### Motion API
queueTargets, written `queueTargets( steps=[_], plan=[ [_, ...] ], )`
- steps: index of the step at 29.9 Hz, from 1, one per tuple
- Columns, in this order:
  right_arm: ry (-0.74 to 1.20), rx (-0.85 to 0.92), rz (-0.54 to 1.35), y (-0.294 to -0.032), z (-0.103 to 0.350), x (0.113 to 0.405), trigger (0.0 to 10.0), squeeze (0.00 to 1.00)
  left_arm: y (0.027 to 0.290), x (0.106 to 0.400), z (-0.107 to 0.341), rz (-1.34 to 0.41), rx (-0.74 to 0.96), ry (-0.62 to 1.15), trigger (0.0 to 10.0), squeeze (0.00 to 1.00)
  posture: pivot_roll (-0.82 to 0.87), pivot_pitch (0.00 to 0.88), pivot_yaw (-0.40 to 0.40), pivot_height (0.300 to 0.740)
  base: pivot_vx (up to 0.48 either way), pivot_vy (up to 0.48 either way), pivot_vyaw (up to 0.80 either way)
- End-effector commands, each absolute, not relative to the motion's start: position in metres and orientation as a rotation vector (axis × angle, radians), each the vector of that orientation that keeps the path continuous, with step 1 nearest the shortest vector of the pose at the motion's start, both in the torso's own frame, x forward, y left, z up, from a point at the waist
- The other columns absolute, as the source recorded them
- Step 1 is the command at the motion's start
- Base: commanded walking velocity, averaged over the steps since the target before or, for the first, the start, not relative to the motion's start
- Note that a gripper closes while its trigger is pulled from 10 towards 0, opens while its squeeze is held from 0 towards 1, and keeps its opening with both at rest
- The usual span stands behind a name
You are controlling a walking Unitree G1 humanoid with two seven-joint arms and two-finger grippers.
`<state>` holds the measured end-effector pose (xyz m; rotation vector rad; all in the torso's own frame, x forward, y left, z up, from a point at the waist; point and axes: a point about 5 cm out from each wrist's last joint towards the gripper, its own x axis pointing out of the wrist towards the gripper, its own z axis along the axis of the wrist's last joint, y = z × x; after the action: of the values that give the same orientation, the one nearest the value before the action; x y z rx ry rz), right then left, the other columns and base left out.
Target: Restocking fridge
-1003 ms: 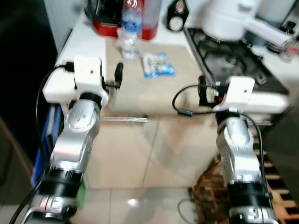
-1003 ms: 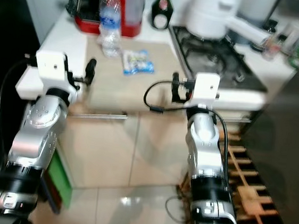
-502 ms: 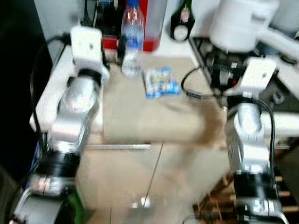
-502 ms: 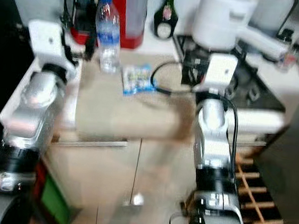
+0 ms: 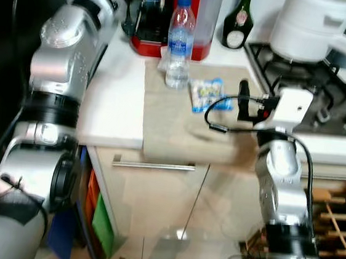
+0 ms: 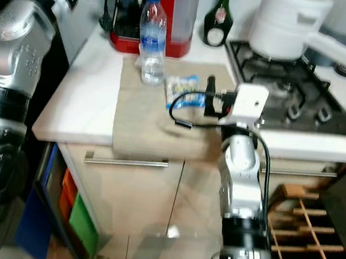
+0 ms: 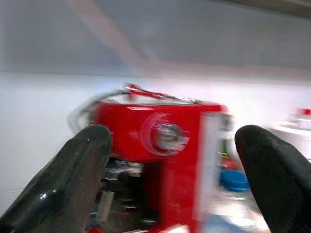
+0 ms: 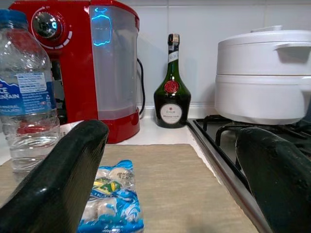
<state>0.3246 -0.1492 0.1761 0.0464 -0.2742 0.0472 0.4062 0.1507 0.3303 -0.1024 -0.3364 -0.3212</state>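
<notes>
A clear water bottle with a blue cap stands upright on a beige mat on the white counter. A blue snack packet lies on the mat to its right. My right gripper hovers low over the mat just right of the packet, open and holding nothing; in its wrist view the packet lies ahead of its fingers, nearer the left one, and the bottle stands beyond. My left arm is raised high at the counter's left end. Its gripper is open, facing the red coffee machine.
The red coffee machine and a dark green bottle stand at the back. A gas stove with a white pot is on the right. A drawer handle is below the counter, and a wooden rack stands low on the right.
The view has shifted and the counter is closer. My left arm has risen up by the coffee machine. My right gripper now hangs over the mat beside the packet.
</notes>
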Motion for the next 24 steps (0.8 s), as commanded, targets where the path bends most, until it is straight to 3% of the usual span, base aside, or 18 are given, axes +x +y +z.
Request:
queueTargets(
  steps=[1, 4, 24],
  plan=[
    [-0.290, 0.069, 0.072, -0.144, 0.181, 0.320, 10.0, 1.00, 0.140, 0.412, 0.327, -0.383, -0.179, -0.283, 10.0, 0.00, -0.13, 0.000, 0.065, 0.740, 0.000, 0.000, 0.00],
    [-0.294, 0.075, 0.078, -0.143, 0.182, 0.315, 10.0, 1.00, 0.137, 0.414, 0.328, -0.383, -0.230, -0.273, 10.0, 0.00, -0.15, 0.000, 0.069, 0.740, 0.000, 0.000, 0.00],
    [-0.250, 0.072, 0.061, -0.144, 0.176, 0.297, 10.0, 1.00, 0.120, 0.428, 0.316, -0.298, -0.156, -0.196, 10.0, 0.00, -0.19, 0.033, 0.096, 0.740, 0.000, 0.000, 0.00]
  ],
)
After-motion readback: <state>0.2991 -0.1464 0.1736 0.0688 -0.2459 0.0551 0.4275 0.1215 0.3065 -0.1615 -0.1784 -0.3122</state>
